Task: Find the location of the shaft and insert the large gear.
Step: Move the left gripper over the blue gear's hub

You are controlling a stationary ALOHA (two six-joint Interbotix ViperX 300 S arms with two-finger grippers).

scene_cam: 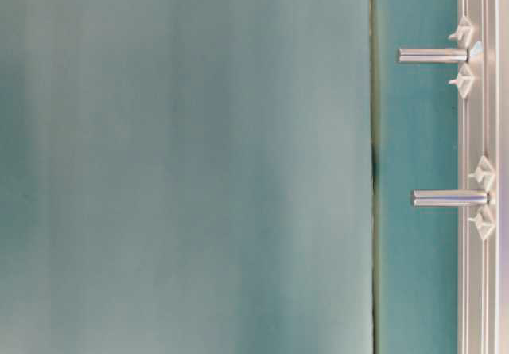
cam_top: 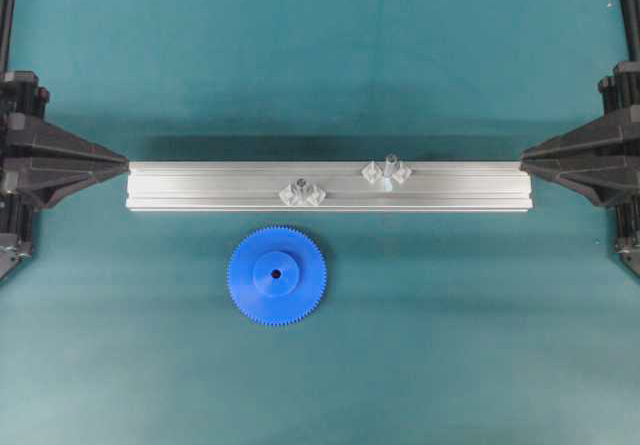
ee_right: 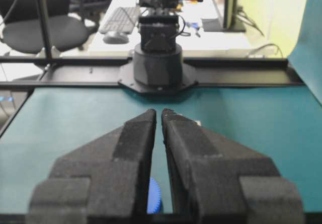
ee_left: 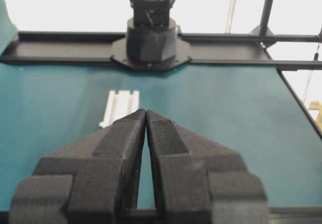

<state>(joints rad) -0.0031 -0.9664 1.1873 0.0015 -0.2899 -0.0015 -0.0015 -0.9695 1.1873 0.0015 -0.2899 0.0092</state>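
Nothing is done yet: the large gear (cam_top: 276, 275) lies on the surface (cam_top: 450, 345), off the shaft (cam_top: 390, 162), with the left claw (ee_left: 146, 114) and right claw (ee_right: 158, 114) pressed together, empty.

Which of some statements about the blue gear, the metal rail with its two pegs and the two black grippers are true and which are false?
1. The bright blue toothed plastic gear lies flat on the teal mat, in front of the silver aluminium rail. True.
2. The gear is already seated on the taller pale translucent peg. False: the peg is bare and the gear lies apart from the rail.
3. The left black gripper has its fingers closed together, holding nothing. True.
4. The right black gripper is gripping the gear. False: it is shut and empty, beyond the rail's end.
5. Two pegs stand on the rail. True.
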